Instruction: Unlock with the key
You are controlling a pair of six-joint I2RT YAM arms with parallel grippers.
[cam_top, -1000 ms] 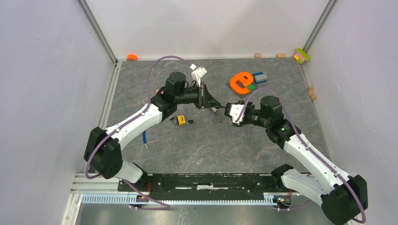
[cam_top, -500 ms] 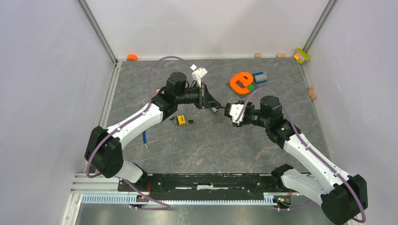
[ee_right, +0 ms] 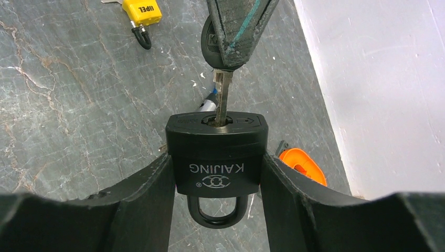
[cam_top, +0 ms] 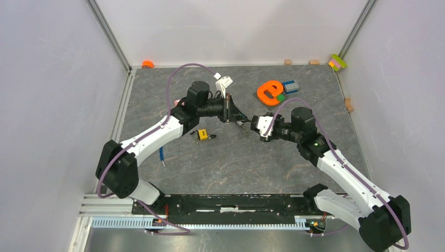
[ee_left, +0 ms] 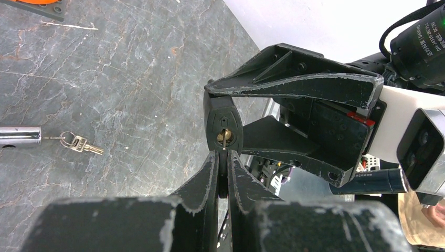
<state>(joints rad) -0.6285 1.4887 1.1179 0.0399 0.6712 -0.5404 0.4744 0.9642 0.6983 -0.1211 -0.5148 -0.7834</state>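
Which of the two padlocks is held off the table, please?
The black padlock, gripped in the right claw with the key in its keyhole; the small yellow padlock lies loose on the table.

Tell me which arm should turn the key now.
Left. The left gripper pinches the key by its head, blade in the padlock keyhole. The right gripper is clamped on the padlock body, so it should only hold steady.

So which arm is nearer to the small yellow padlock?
Left. The left arm passes close beside the yellow padlock; the right arm is farther off, to its right.
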